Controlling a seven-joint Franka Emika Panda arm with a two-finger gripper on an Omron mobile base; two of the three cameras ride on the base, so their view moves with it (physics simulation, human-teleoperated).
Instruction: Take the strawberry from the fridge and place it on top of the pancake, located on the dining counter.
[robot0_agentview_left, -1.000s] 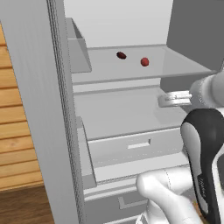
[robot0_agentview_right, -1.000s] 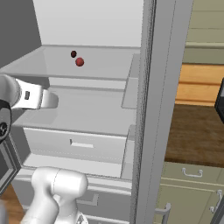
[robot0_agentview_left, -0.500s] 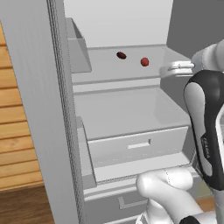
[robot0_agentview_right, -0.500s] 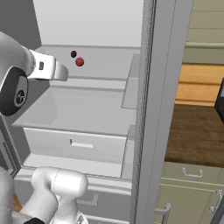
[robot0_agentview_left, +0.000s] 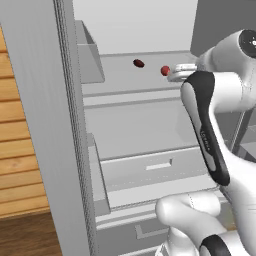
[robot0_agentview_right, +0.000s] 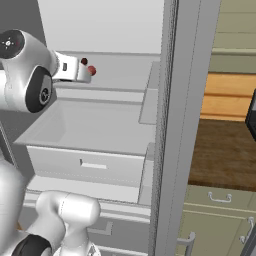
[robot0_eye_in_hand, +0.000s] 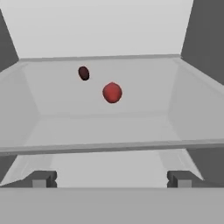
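A: Arm pose?

B: Raised from the base, white forearm with the dark joint band standing nearly upright, wrist bent forward, hand reaching level into the tall light-grey open fridge (robot0_agentview_left: 60, 125) at the height of the upper pale shelf (robot0_eye_in_hand: 109, 127).

A: State of the fingers (robot0_eye_in_hand: 109, 179)?

B: Spread wide, nothing between them. Two small dark tips low in the hand view, one far to each side, just short of the shelf's front lip.

A: Position of the small round red strawberry (robot0_eye_in_hand: 112, 92)?

B: Lying on that shelf, straight ahead of the fingers and roughly centred between them, some way beyond the tips, no contact. Seen in the left base view (robot0_agentview_left: 165, 71) just beside the front of the hand, and in the right base view (robot0_agentview_right: 91, 71) likewise just past the hand's end.

A: Anything else close by?

B: A small dark-maroon oval object (robot0_eye_in_hand: 83, 73), farther back on the shelf than the strawberry and off toward the left finger, apart from it. Hard to tell what it is.

A: Below the fingers?

B: A second pale shelf and a light-grey drawer (robot0_agentview_left: 155, 167) with a slim bar handle.

A: Off to the right?

B: Past the fridge's side wall, a dark-brown wooden countertop (robot0_agentview_right: 220, 155), well away from the fingers.
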